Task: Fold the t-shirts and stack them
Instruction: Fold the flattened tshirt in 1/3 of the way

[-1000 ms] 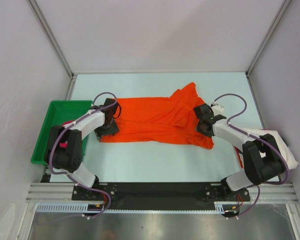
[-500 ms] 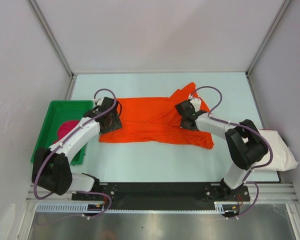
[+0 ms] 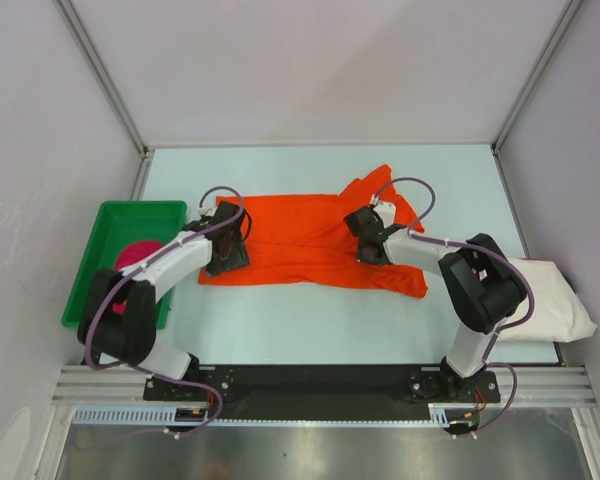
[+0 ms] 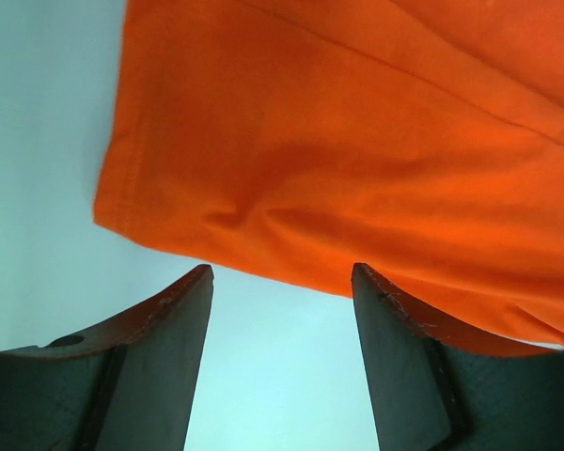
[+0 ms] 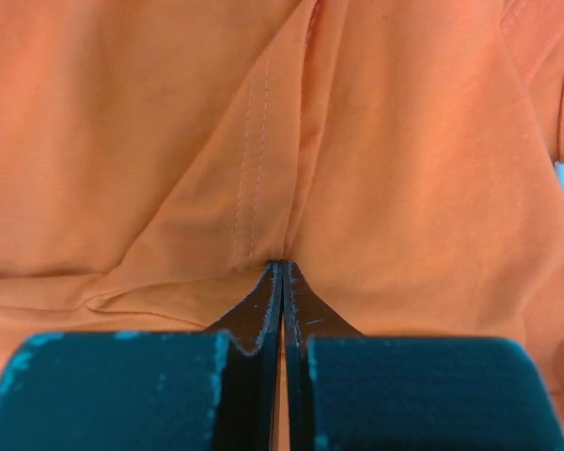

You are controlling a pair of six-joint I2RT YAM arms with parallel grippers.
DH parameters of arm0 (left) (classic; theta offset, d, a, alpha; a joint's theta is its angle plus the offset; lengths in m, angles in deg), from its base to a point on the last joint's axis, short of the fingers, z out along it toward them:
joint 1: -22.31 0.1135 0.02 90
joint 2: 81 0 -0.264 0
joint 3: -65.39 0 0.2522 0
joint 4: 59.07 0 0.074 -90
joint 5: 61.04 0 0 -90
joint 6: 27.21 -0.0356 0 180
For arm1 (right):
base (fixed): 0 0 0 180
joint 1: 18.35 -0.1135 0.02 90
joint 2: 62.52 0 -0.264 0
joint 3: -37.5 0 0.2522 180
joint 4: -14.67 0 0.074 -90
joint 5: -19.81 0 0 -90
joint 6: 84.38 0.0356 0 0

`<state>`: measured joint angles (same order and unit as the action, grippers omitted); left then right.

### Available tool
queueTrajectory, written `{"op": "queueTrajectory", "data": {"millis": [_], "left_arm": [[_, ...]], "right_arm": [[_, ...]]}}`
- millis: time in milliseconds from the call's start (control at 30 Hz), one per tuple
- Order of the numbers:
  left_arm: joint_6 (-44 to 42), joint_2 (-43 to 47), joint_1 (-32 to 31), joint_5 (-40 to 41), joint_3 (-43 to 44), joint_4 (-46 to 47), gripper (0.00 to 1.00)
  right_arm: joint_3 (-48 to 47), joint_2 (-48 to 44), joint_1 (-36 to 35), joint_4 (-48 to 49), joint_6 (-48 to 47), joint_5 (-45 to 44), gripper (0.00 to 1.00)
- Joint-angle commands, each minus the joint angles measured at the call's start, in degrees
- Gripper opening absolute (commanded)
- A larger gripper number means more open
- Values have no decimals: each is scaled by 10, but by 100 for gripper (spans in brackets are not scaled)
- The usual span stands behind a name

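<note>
The orange t-shirt [image 3: 300, 240] lies spread across the middle of the table. My left gripper [image 3: 229, 257] is open at its near left corner. In the left wrist view the gripper [image 4: 280, 274] has its jaw tips at the shirt's hem [image 4: 263, 188], with bare table between them. My right gripper [image 3: 366, 240] rests on the shirt's right part. In the right wrist view the gripper [image 5: 281, 265] is shut on a pinched fold of orange cloth [image 5: 169, 141]. The magenta t-shirt [image 3: 135, 255] lies in the tray. The off-white t-shirt [image 3: 552, 300] lies at the right edge.
A green plastic tray [image 3: 110, 215] stands at the left edge of the table beside my left arm. Grey walls and metal posts close in the table on the left, back and right.
My right gripper has moved left from the shirt's right edge onto its right-middle part. My left gripper has shifted a little right and nearer along the shirt's left edge.
</note>
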<state>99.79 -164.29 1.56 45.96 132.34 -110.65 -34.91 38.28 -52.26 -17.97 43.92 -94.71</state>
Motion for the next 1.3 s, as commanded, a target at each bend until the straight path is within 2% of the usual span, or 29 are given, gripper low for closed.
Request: {"op": "queueTrajectory", "data": {"millis": [0,500,967,1067,1133,1200,1267], "left_arm": [[7,-51,-2,-28,2,28,66],[12,-99,-3,-32,-5,42,66],[5,-94,-3,-32,2,42,66],[1,-82,-3,-28,4,41,66],[-4,-53,-3,-23,6,42,66],[-14,-19,-3,-18,15,41,69],[-21,-3,-3,-9,34,36,72]], "right_arm": [[-20,20,-1,12,-2,-11,0],[-117,69,21,13,-35,-15,0],[-213,182,60,40,-53,9,0],[-210,162,60,44,-55,-4,0],[-200,112,60,44,-58,-10,0],[-209,70,62,22,-63,-5,6],[-218,49,63,4,-70,2,17]]}}
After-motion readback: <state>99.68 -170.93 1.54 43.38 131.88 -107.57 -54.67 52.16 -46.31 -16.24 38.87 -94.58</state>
